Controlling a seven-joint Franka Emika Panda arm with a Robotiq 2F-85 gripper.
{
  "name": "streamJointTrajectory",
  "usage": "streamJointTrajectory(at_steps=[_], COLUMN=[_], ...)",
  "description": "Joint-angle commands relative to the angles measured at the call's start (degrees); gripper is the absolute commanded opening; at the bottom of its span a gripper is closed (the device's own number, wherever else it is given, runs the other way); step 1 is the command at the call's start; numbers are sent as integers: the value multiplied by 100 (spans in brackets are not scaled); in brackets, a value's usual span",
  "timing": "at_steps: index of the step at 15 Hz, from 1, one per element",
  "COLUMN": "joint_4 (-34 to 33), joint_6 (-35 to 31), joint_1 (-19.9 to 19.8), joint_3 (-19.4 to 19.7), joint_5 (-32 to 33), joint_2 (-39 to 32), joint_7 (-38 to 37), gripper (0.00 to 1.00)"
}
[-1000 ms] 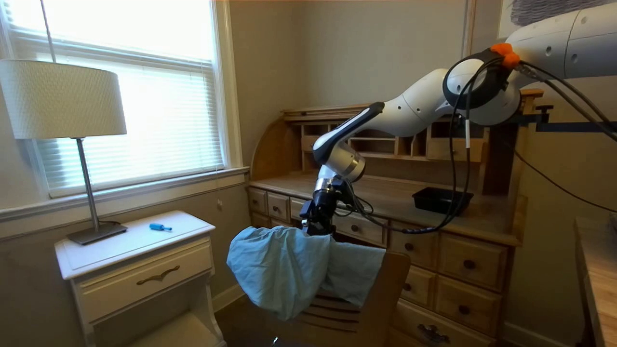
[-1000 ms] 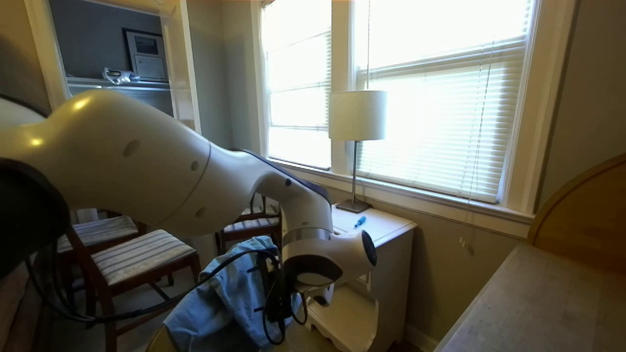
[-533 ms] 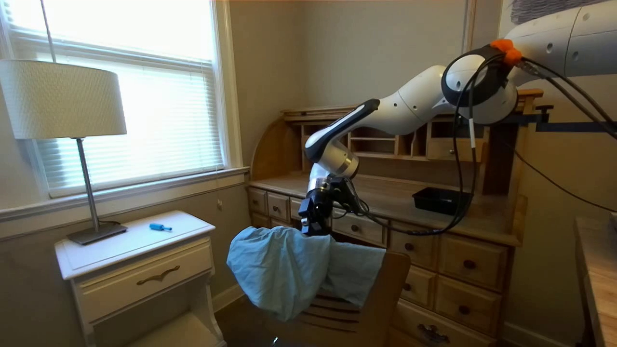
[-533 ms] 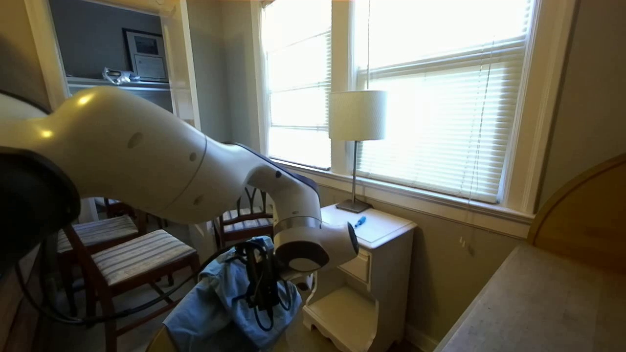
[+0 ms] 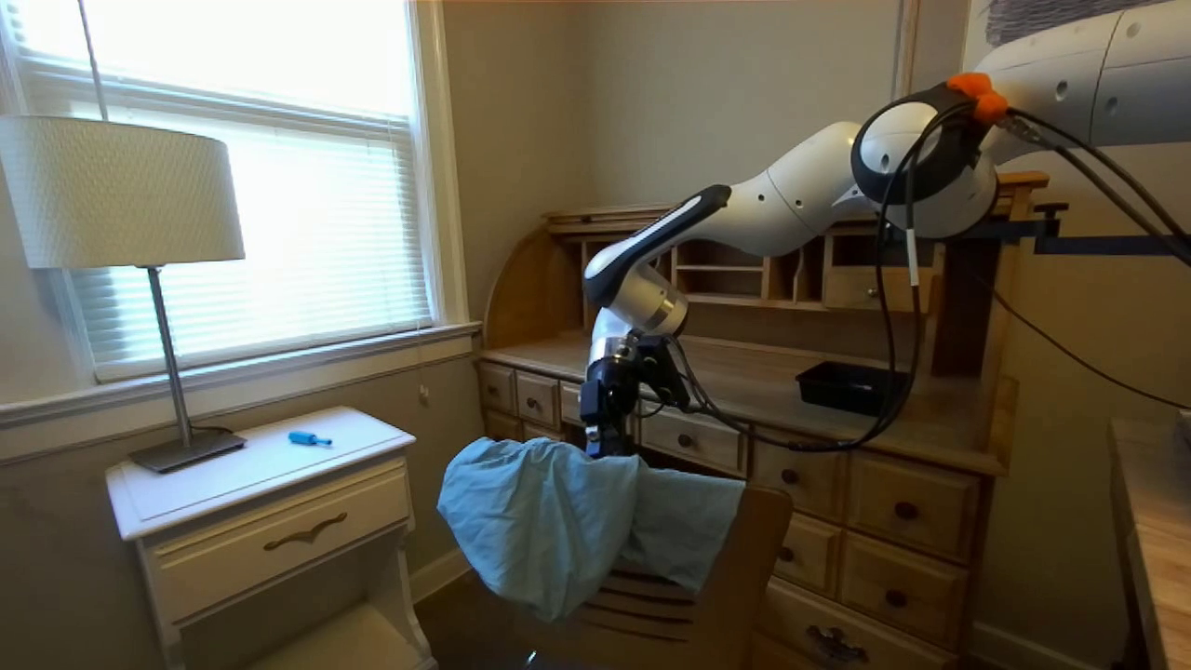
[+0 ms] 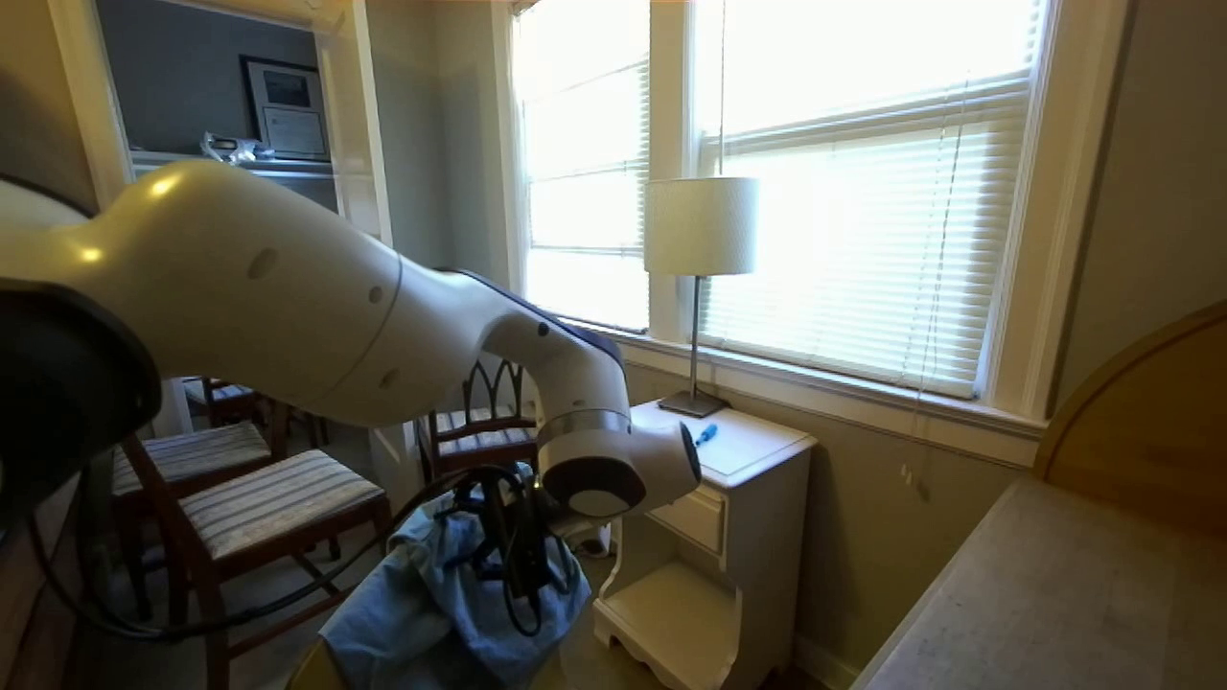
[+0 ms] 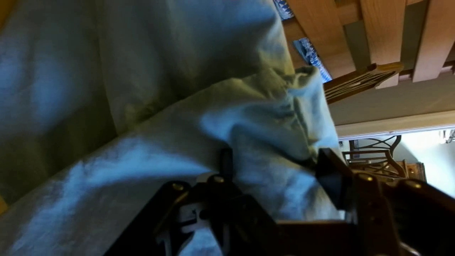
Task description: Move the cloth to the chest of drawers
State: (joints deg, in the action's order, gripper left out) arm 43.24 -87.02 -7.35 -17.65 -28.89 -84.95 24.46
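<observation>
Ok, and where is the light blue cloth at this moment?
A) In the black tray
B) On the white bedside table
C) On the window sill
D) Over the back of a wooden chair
D: in an exterior view, the light blue cloth hangs over the wooden chair back, which shows beside and below it.

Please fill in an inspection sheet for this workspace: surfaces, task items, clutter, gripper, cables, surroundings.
Surfaces: white drawer unit; wooden desk.
Task items: pale blue cloth draped over the back of a wooden chair, not yet on the white drawer unit.
Clutter: lamp and small blue object on the white drawer unit; black tray on the wooden desk.
Gripper: open, fingers apart at the cloth; contact unclear.
Cables: black, looping below the arm.
Surroundings: window; striped-seat chairs.
</observation>
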Motion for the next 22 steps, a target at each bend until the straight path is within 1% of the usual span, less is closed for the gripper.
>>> streamJointTrajectory(at_steps=[1,5,6,9,13,15,18,19,22], joint_4=[-170,-158,-168,-267,-786,-1022,-1346,-1159,-1238], joint_6=[138,82,80,-76,-645,-967,-1529,-1818,-2513], joint_1=[56,50,41,17,-64,-77,-28,19,103], joint_3=[54,90,99,207,611,745,890,1057,1319], joint_5=[66,58,58,86,352,497,736,672,718], joint_2=[-69,-62,-61,-63,-112,-121,-130,45,156], joint_7=[97,68,59,-115,-553,-760,-1140,-1216,-1625], gripper=[31,2,0,0,1,1,1,1,1])
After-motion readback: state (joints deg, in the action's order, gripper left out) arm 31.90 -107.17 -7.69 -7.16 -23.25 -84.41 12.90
